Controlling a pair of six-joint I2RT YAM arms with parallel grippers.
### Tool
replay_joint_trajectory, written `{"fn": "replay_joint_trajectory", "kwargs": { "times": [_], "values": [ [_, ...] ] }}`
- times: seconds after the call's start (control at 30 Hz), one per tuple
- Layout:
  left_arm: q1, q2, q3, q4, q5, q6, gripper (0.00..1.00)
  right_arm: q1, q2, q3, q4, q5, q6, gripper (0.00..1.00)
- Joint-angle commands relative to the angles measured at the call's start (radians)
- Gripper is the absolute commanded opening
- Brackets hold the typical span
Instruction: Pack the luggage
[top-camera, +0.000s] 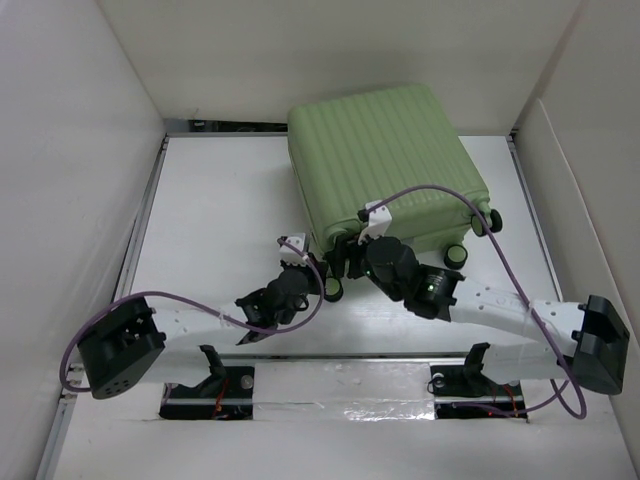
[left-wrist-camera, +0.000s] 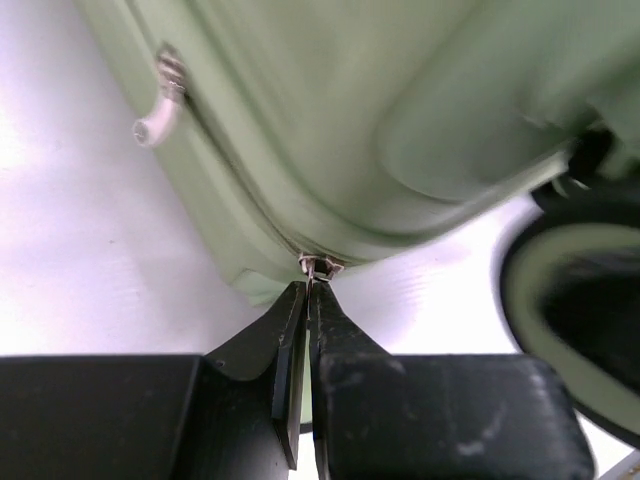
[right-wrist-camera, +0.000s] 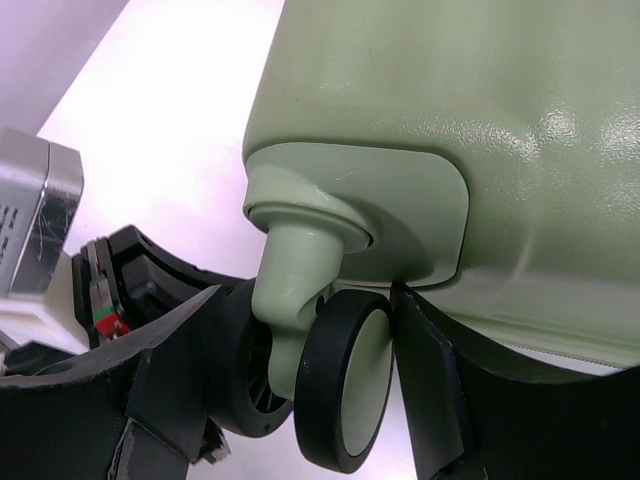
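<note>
Black fingers (left-wrist-camera: 290, 330) of the left gripper (left-wrist-camera: 308, 290) fill the bottom of the left wrist view. They are nearly closed, with a small gap, and their tips pinch a small metal zipper pull (left-wrist-camera: 318, 266) on the seam at a rounded corner of the luggage (top-camera: 385, 160). Farther along that seam, a second pale pull tab (left-wrist-camera: 160, 105) hangs free.

In the right wrist view, the right gripper (right-wrist-camera: 308, 300) stands wide, with one finger (right-wrist-camera: 170, 350) on each side of a caster wheel (right-wrist-camera: 350, 385) under the case's corner. The far finger sits right against the wheel's black tyre. The other finger lies against the dark half of the caster behind the green stem (right-wrist-camera: 290, 280). I cannot tell whether the jaws actually squeeze the wheel.

From above, the pale green suitcase lies closed with its ribbed shell up on the white surface (top-camera: 220, 200). It is toward the far side and a little right of centre, turned slightly askew. Its wheeled end faces the arms. Both arms reach in to that near edge, the left at the near-left corner and the right just beside it. Purple cables (top-camera: 430, 190) loop from each wrist.
</note>
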Motion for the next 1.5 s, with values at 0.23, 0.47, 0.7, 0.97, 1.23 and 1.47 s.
{"fn": "replay_joint_trajectory", "kwargs": {
  "times": [0.23,0.47,0.7,0.97,1.23,1.47],
  "values": [
    [0.114,-0.106,0.008,-0.233,-0.181,-0.059,0.00,-0.038,-0.206,-0.083,-0.099,0.049,-0.072,0.00],
    [0.295,-0.106,0.029,-0.167,-0.067,-0.040,0.00,-0.028,-0.243,-0.126,-0.065,-0.047,-0.086,0.00],
    [0.397,-0.072,0.108,-0.124,0.015,-0.054,0.00,0.019,-0.200,-0.106,-0.016,-0.090,-0.113,0.00],
    [0.411,-0.306,0.043,-0.181,0.047,-0.140,0.71,0.085,-0.199,-0.072,0.068,-0.143,-0.141,0.00],
    [0.411,-0.615,0.099,-0.331,0.121,-0.146,0.95,0.139,-0.144,0.064,0.108,-0.205,-0.192,0.33],
    [0.411,-0.696,0.192,-0.444,0.245,-0.138,0.99,0.159,-0.153,0.147,0.093,-0.184,-0.224,1.00]
  ]
}}
